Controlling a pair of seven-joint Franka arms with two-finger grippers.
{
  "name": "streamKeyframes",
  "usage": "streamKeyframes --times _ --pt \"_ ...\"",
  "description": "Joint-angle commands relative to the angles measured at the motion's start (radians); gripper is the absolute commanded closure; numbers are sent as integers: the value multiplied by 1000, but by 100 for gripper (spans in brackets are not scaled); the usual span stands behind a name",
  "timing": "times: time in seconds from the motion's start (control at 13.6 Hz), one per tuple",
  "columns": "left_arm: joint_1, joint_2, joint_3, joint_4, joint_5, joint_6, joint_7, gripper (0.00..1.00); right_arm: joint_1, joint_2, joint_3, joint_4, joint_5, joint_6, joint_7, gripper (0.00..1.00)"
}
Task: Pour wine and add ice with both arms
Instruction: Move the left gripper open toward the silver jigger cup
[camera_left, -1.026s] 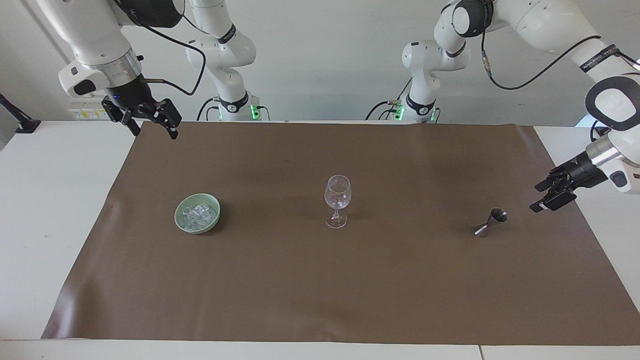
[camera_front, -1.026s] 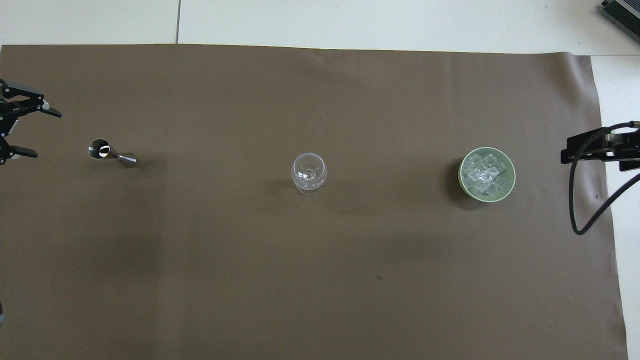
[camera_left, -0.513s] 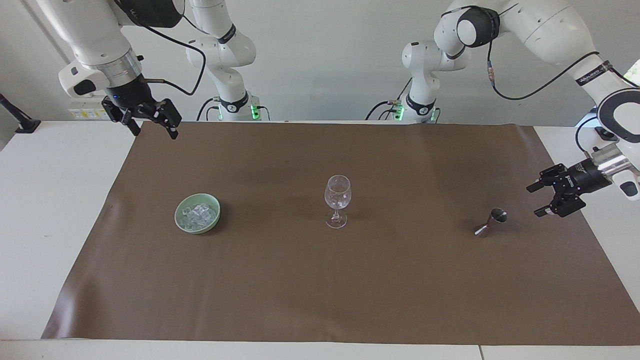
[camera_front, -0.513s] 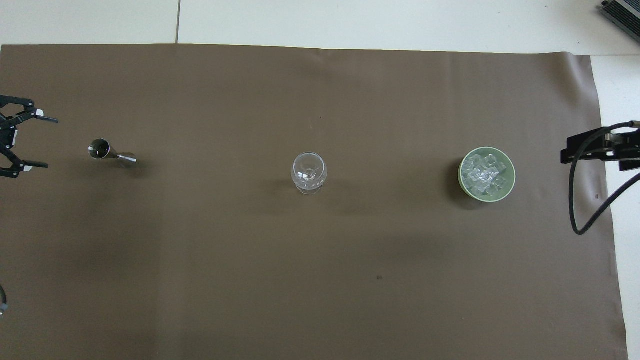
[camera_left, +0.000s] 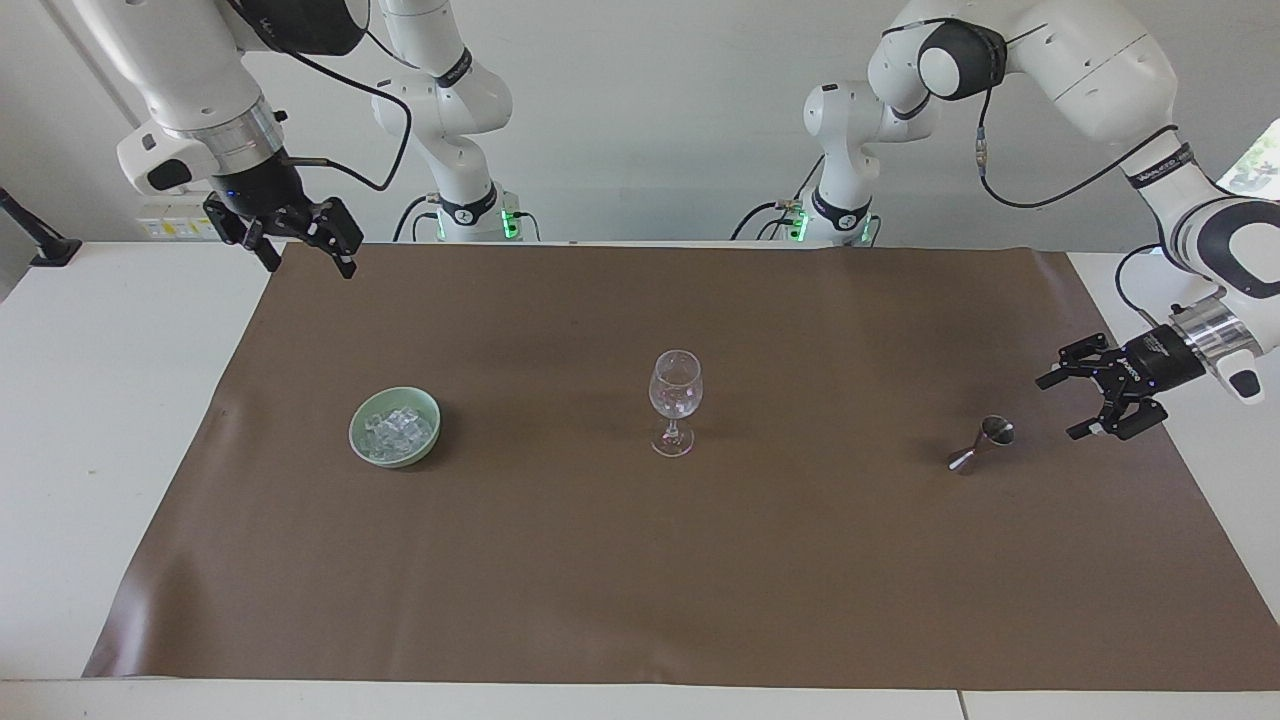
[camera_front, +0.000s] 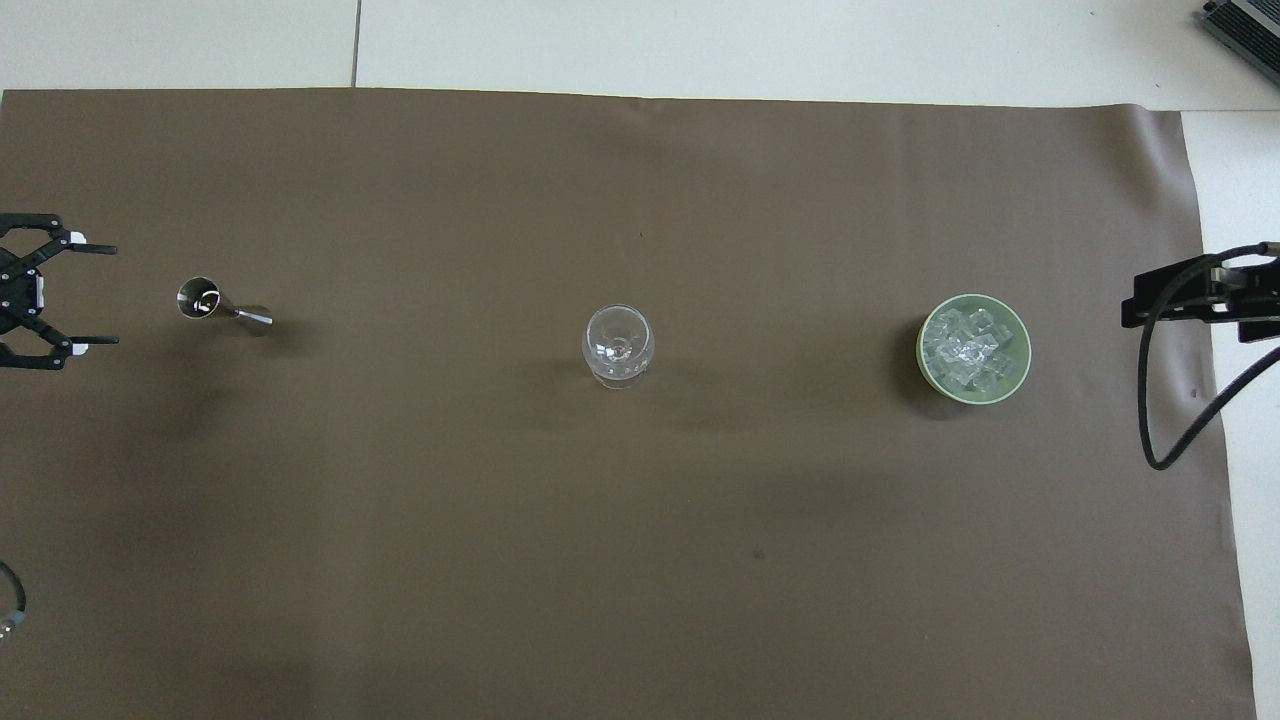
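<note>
Centrally, the wine glass served as landmark, standing upright on the brown mat. Left gripper: its two fingers were spread wide apart, empty, and pointed slantwise down toward the metal jigger, which stood between them and the glass; the fingertips were near the jigger but clear of it. Outward from the fingers, the black hand ran into a silver wrist, and the white forearm rose steeply from there to an elbow high above the table, at the left arm's end as reckoned from the glass. Right gripper: its fingers also stood open, holding nothing, pointing downward over the mat's corner at the right arm's end, well apart from the glass. Above it the silver wrist and white forearm climbed steeply out of the facing view. Ice: a heap of clear cubes lay in the green bowl, beside the glass toward the right arm's end, about as far from the robots as the glass.
</note>
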Motion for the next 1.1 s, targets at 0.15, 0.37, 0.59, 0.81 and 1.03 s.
streamKeyframes --times 0.15,0.37,0.59,0.81,1.03 --pt "-2 52 44 -18 -105 -21 -58 0 -8 -17 2 -15 5 -6 -18 0" --pt "23 84 73 -67 -227 -56 -69 0 -8 -17 2 -15 5 -6 -18 0" --pt "24 104 72 -107 -292 -78 -89 0 -8 -17 2 -15 5 -6 -18 0" --pt "32 175 70 -116 -374 -146 -89 0 -8 -17 2 -15 5 -6 -18 0" --pt "35 204 64 -119 -429 -168 -87 0 -8 -17 2 -15 5 -6 -18 0"
